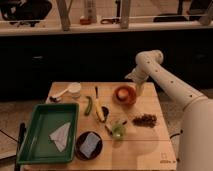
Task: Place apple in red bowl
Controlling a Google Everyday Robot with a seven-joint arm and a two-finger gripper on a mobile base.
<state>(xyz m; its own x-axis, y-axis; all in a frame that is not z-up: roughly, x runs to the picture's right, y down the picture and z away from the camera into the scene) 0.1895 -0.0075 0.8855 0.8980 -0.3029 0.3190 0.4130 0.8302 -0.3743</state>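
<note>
The red bowl [125,95] stands at the back right of the wooden table [145,145]. A small pale apple [122,93] lies inside it. My gripper [139,89] hangs at the end of the white arm just right of the bowl's rim, pointing down, close beside the bowl. Nothing shows between the gripper and the apple.
A yellow banana [100,111] and a green vegetable [88,106] lie left of the bowl. A dark grape bunch [145,119], a green cup [118,130], a black dish with a sponge [89,144], a green tray [49,131] and a white scoop [69,90] share the table.
</note>
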